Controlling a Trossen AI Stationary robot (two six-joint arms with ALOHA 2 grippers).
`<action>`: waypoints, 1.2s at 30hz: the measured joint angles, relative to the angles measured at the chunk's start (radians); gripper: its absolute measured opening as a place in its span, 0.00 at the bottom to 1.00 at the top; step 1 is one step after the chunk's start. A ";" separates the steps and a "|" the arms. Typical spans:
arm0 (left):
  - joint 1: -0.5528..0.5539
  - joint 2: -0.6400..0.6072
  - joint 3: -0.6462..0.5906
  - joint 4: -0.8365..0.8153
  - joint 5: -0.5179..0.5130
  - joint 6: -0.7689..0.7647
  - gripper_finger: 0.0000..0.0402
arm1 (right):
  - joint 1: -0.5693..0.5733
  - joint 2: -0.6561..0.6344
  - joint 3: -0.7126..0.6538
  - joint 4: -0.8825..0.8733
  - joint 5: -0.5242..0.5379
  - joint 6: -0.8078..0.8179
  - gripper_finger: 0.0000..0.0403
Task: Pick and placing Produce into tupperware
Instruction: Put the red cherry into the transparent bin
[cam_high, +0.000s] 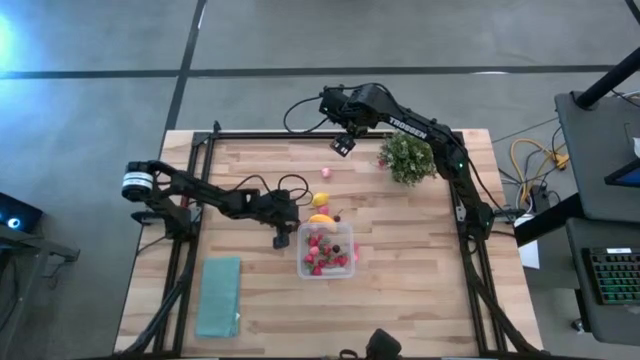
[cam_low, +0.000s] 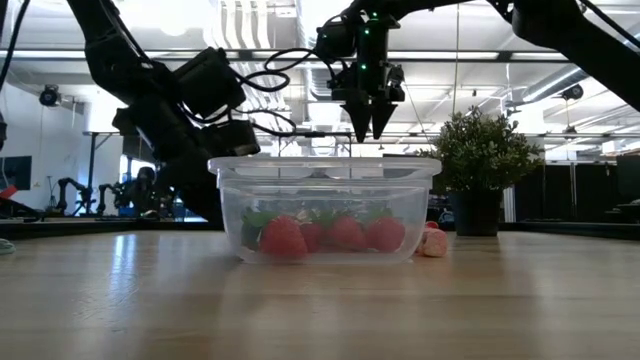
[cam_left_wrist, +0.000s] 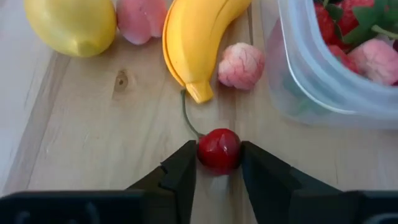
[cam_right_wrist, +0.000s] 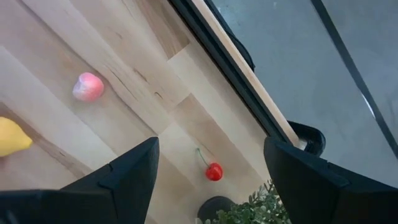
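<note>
Jaws of left gripper (cam_left_wrist: 219, 163) pinching cherry (cam_left_wrist: 219, 149) across its middle.

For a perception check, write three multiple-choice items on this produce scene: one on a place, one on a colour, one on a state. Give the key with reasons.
1. Where does the banana lie?
A. on the table beside the tupperware
B. inside the tupperware
C. on the teal mat

2. What colour is the cherry between the left pincer's fingers?
A. yellow
B. red
C. green

3. How does the right pincer stand?
A. shut on a lemon
B. shut on the plant
C. open, holding nothing

Key: 1 A, the left wrist view shows it on the wood by the box wall. 2 B, it is glossy red. 3 C, its fingers stand wide apart above the table.
</note>
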 joint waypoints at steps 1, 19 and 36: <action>0.000 -0.002 0.000 -0.008 0.000 -0.001 0.24 | 0.000 0.000 0.000 0.000 0.000 -0.007 0.70; 0.018 -0.166 0.060 -0.215 -0.141 -0.030 0.12 | -0.001 0.000 0.000 0.007 0.000 -0.181 0.70; -0.062 -0.108 0.194 -0.202 0.237 -0.233 0.17 | -0.001 0.000 0.000 0.006 0.009 -0.239 0.70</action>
